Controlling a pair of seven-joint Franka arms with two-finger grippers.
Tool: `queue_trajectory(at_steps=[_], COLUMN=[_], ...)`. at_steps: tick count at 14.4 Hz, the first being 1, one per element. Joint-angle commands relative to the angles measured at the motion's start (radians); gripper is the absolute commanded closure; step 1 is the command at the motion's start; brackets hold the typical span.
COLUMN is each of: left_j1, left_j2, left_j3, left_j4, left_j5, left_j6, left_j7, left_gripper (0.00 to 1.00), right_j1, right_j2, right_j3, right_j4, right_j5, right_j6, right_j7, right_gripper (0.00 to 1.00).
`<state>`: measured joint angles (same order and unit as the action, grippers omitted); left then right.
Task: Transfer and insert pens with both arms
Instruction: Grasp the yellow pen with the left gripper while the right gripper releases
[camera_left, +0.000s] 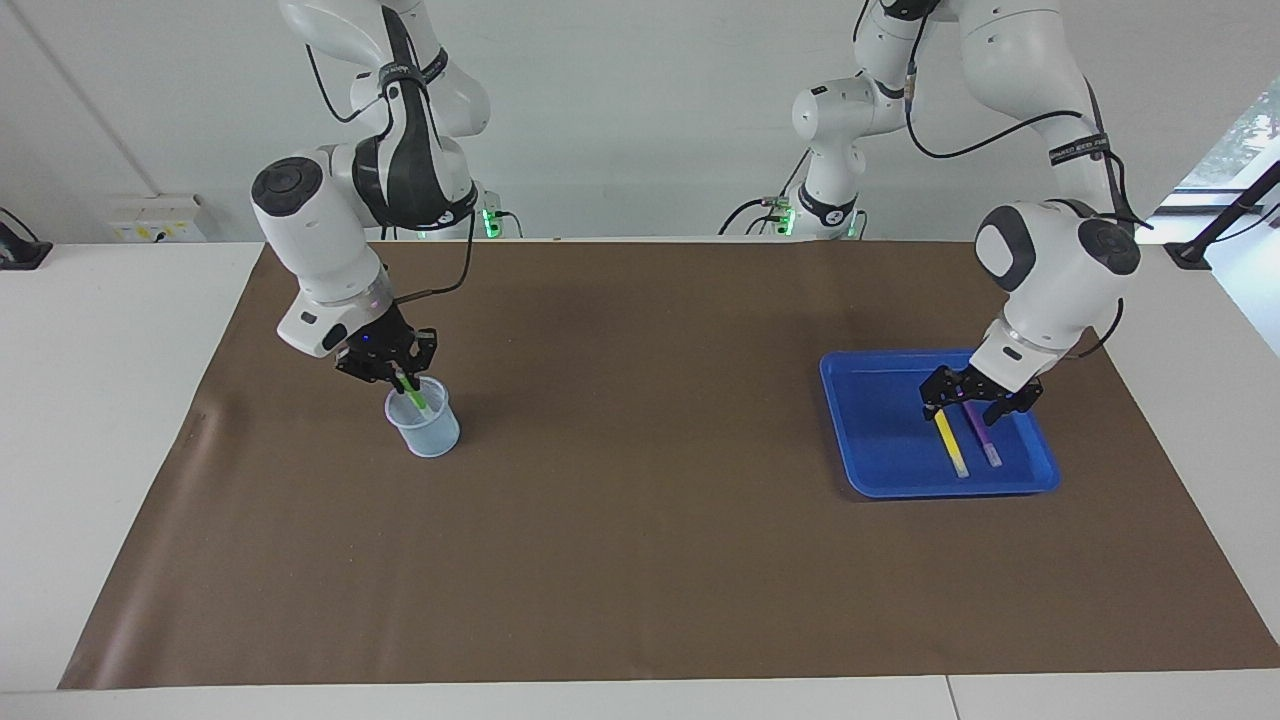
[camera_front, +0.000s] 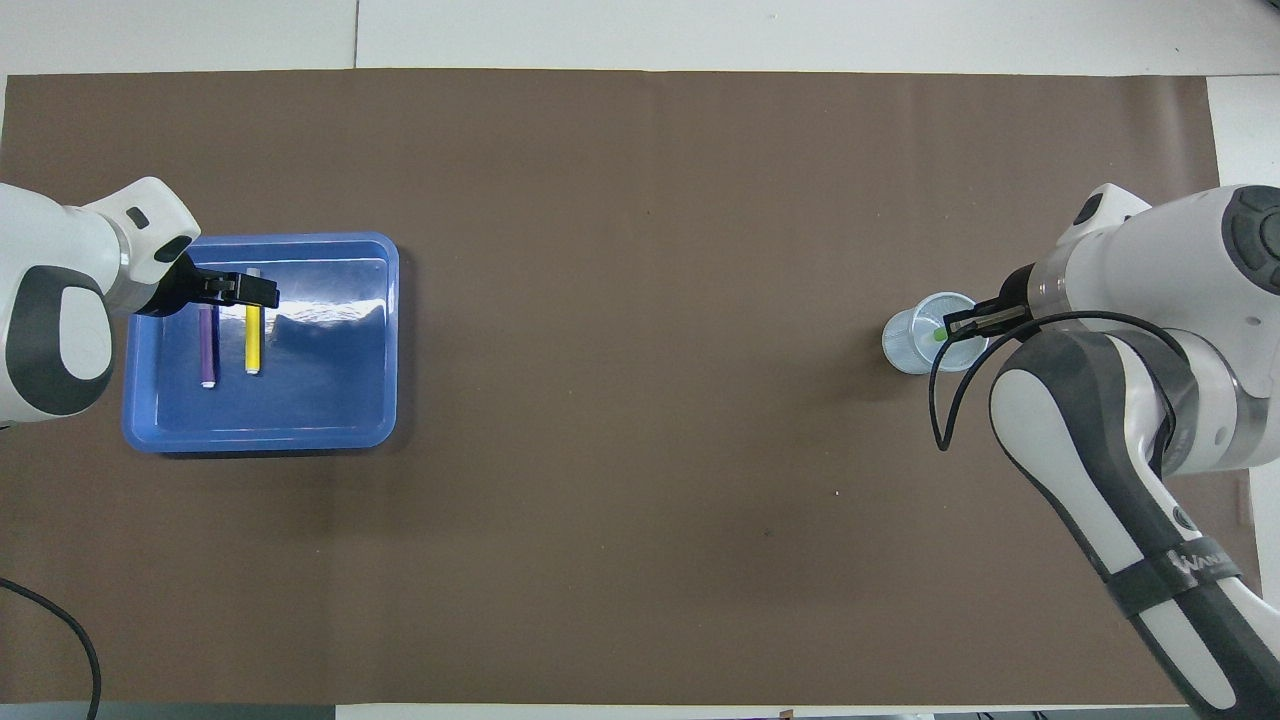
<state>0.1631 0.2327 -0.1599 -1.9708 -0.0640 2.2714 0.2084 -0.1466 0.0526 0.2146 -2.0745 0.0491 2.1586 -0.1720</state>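
Pens first, reading the facing view from its left edge: my right claw (camera_left: 400, 372) sits at left centre of the frame over the pale cup (camera_left: 424, 420), clamped on the green pen (camera_left: 414, 393), whose lower part dips into that cup; brown mat (camera_left: 640, 500) covers the bench; at right centre my left claw (camera_left: 980, 397), fingers apart, hovers over the blue tray (camera_left: 880, 450), where the yellow pen (camera_left: 951, 445) and purple pen (camera_left: 982, 437) lie side by side.

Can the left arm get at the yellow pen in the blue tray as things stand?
Probably yes. The left gripper hangs open over the blue tray, above the yellow pen and purple pen, which lie side by side, uncovered.
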Motion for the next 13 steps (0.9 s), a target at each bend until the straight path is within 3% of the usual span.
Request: queue_trajectory(at_steps=[1, 4, 6, 7, 8, 9, 10, 13], left_j1=[0.01, 0.032, 0.044, 0.044, 0.044, 0.044, 0.044, 0.042], left_j2=[0.078, 0.106, 0.103, 0.102, 0.1, 0.099, 0.099, 0.096], left_j3=[-0.009, -0.009, -0.009, -0.009, -0.009, -0.009, -0.009, -0.01], left_j4=[0.01, -0.005, -0.026, -0.036, -0.037, -0.037, -0.037, -0.037], left_j5=[0.023, 0.029, 0.029, 0.029, 0.029, 0.029, 0.029, 0.029], left_j6=[0.081, 0.115, 0.115, 0.115, 0.112, 0.112, 0.111, 0.1], left_j7=[0.005, 0.005, 0.003, 0.0, -0.001, -0.003, -0.004, -0.033], left_gripper=[0.0, 0.0, 0.02, 0.13, 0.35, 0.86, 1.0, 1.0], right_j1=[-0.028, -0.039, -0.039, -0.036, -0.033, -0.033, -0.034, -0.031], right_j2=[-0.017, -0.014, -0.014, -0.013, -0.013, -0.013, -0.01, -0.008], right_j3=[0.012, 0.012, 0.014, 0.014, 0.014, 0.014, 0.014, 0.015], right_j4=[-0.062, -0.096, -0.095, -0.092, -0.088, -0.087, -0.07, 0.042], right_j5=[-0.017, -0.017, -0.017, -0.017, -0.017, -0.017, -0.017, -0.003], right_j6=[0.049, 0.084, 0.081, 0.076, 0.073, 0.072, 0.057, -0.067], right_j7=[-0.02, -0.021, -0.02, -0.017, -0.015, -0.015, -0.02, -0.021], right_gripper=[1.0, 1.0, 0.67, 0.41, 0.32, 0.18, 0.17, 0.16])
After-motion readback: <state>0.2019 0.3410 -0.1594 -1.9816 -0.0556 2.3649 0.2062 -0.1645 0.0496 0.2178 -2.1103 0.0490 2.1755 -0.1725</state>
